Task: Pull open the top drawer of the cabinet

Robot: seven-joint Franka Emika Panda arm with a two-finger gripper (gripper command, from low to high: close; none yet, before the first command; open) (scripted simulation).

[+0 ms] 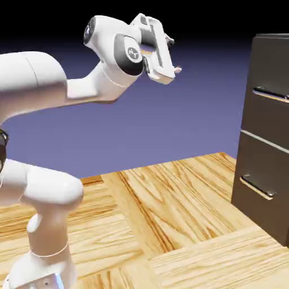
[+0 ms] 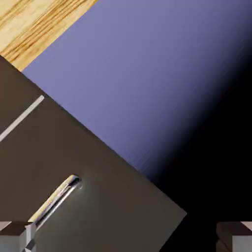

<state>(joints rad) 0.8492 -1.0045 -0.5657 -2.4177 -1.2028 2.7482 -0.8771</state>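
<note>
The tall dark grey-brown cabinet [image 1: 265, 135] is cut off at the exterior view's right edge; its top drawer [image 1: 270, 90] sits closed. The white two-finger gripper [image 1: 174, 55], well apart from the cabinet, stands spread wide, holding nothing.

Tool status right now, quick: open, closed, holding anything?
Tool: open and empty, in the air well short of the cabinet; the top drawer is not yet touched.
</note>
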